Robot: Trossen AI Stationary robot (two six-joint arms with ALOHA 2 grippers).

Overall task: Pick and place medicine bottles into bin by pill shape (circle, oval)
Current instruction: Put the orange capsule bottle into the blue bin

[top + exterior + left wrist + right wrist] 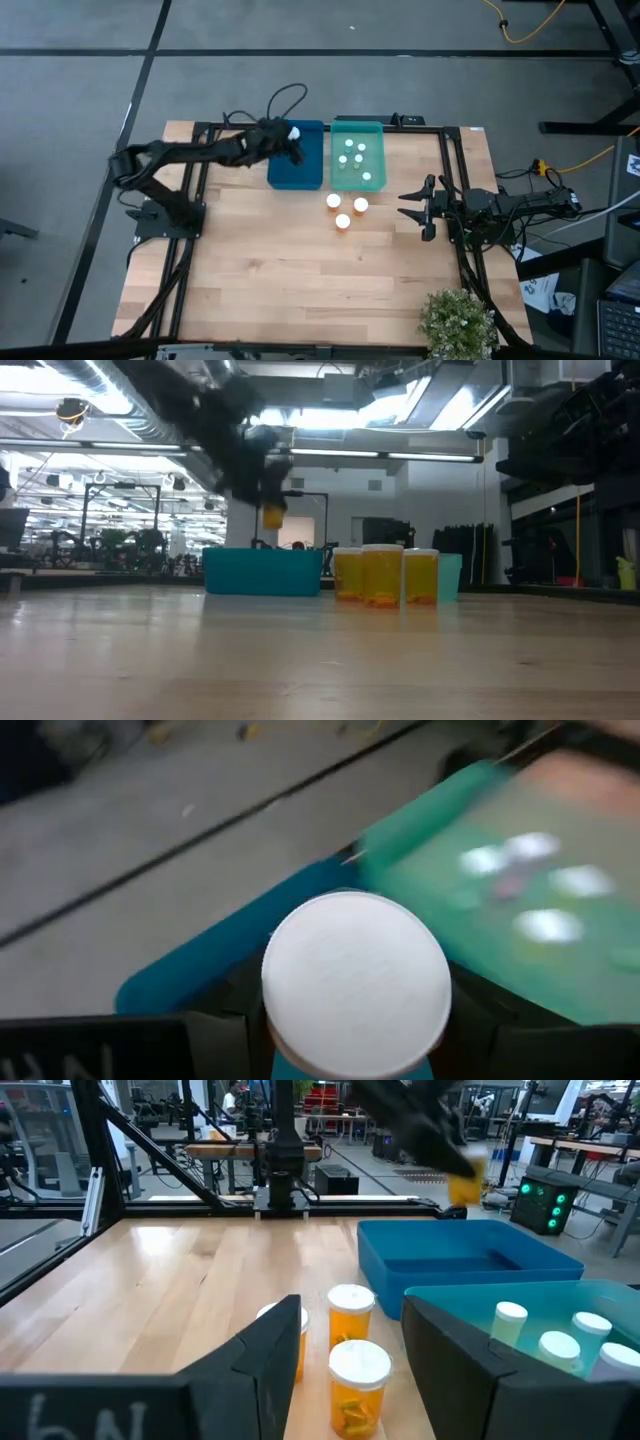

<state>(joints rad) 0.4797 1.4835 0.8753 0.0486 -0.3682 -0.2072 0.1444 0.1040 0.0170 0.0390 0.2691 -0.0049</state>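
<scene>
My left gripper (293, 143) is over the blue bin (295, 165), shut on an amber bottle with a white cap (355, 982). In the low view the amber bottle (272, 516) hangs above the blue bin (262, 572). Three amber bottles (333, 201) (360, 205) (342, 222) stand upright on the table in front of the bins. Several small pale bottles (352, 156) stand in the green bin (378, 140). My right gripper (402, 205) is open and empty at the table's right, pointing toward the three bottles (358, 1380). My left gripper pinches the amber bottle between its two fingers (232, 1010), one on each side below the white cap (355, 982), which hides the place of contact. The fingers come from above. The bottle's amber body (272, 516) shows below the gripper, lifted clear above the blue bin.
The blue and green bins stand side by side at the table's far edge. A black frame (455, 170) runs along the table's sides. A green plant (455, 322) sits at the near right corner. Bare wood lies across the near half of the table.
</scene>
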